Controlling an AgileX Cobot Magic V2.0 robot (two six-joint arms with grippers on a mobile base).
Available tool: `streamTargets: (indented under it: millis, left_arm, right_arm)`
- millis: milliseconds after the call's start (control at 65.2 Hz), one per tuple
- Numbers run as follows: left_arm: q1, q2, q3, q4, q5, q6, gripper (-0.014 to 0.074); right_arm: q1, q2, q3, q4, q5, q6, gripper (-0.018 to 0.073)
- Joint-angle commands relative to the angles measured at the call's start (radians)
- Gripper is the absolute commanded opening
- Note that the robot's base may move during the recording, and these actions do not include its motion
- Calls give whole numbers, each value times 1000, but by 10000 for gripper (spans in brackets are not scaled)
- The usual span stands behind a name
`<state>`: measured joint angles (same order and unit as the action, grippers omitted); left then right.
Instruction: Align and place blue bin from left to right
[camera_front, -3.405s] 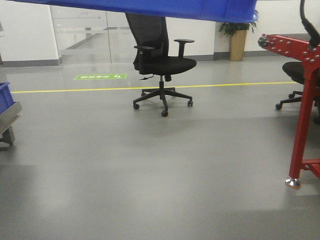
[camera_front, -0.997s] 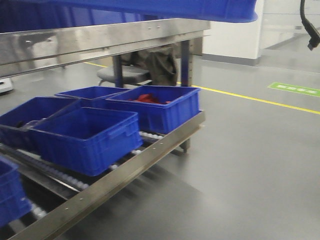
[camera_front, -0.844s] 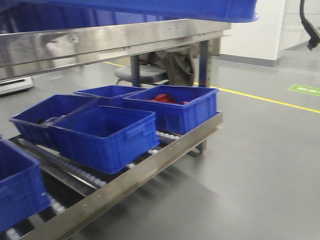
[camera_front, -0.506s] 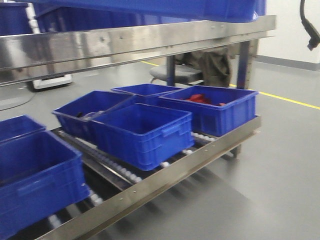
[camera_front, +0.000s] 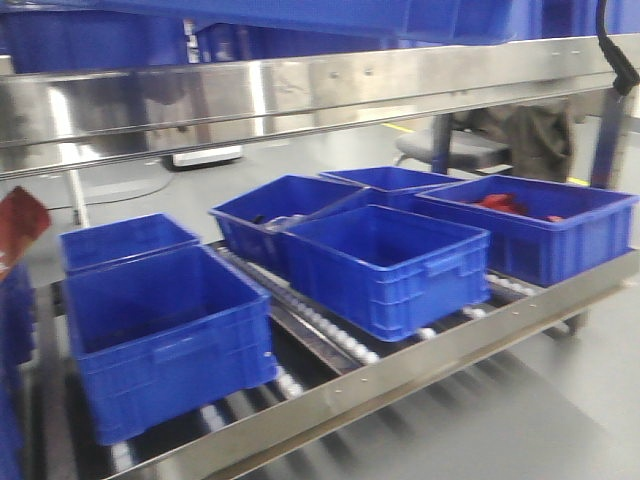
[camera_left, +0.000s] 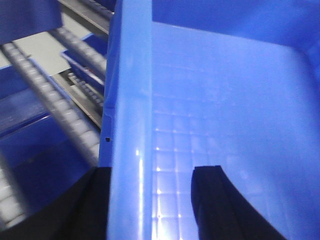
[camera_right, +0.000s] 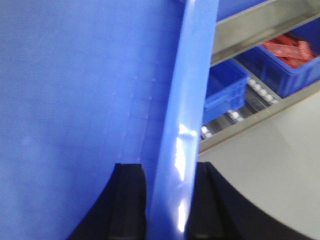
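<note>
Above the rack (camera_front: 300, 95), the blue bin (camera_front: 460, 20) is cut off.

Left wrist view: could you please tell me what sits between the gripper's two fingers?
The blue bin's rim and wall; that left wrist view shows the left gripper's fingers one on each side.

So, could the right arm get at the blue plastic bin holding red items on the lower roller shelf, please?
Probably not: the right gripper is clamped on the rim of the large bright-blue plastic crate, so it isn't free to go for the red-filled bin below.
</note>
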<state>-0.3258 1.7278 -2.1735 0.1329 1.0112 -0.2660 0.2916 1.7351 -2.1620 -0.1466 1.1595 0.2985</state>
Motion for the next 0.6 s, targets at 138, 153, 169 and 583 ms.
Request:
streamTargets:
  millis: [138,153,169,583]
  left_arm:
    - [-10,-36,-25,-48,-142,45,-111]
    - [-10,-36,-25,-48,-142,45,-111]
    - [-10,-36,-25,-48,-142,45,-111]
    - [-10,-36,-25,-48,-142,45,-111]
  right_arm:
    - [-2,-9,-15,-15,-101,-25,-153]
    - [-2,-9,-15,-15,-101,-25,-153]
    - [-2,-9,-15,-15,-101,-25,-153]
    - [-2,-9,-15,-15,-101,-25,-153]
